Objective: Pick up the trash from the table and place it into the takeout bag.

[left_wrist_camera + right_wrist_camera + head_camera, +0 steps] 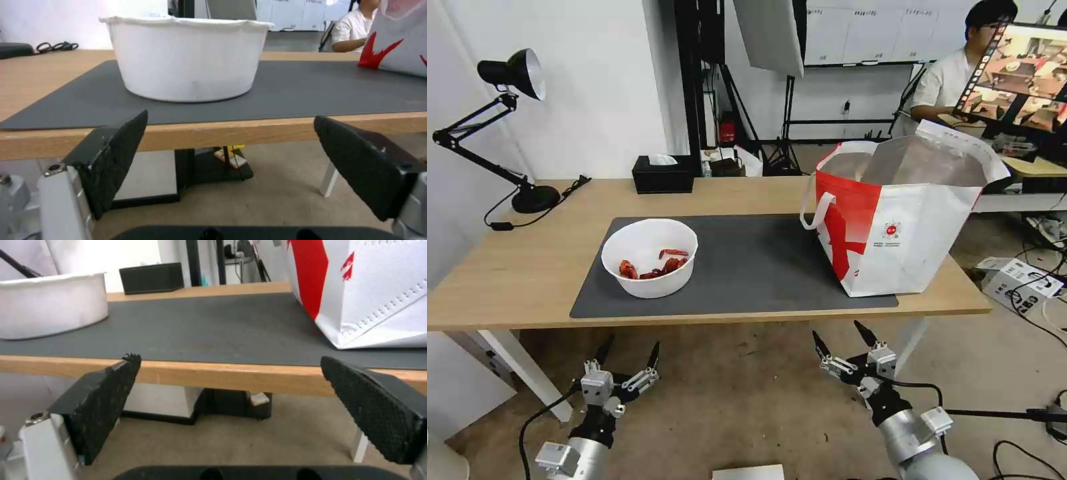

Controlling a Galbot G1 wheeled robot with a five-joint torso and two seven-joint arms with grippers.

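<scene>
A white round bowl (pixel 650 257) holding red shell scraps (pixel 654 265) sits on the left part of the dark grey mat (pixel 747 267) on the light-wood table (pixel 527 267). The white-and-red takeout bag (pixel 900 220) stands open at the mat's right end, its foil lining showing. My left gripper (pixel 632 352) hangs open below the table's front edge, in front of the bowl (pixel 186 60). My right gripper (pixel 842 339) is open too, below the edge near the bag (pixel 378 290). Both hold nothing.
A black tissue box (pixel 662 174) stands at the table's back edge and a black desk lamp (pixel 507 127) at the back left. A white box with cables (pixel 1020 283) lies on the floor to the right. White table legs (pixel 527 373) stand beside my left arm.
</scene>
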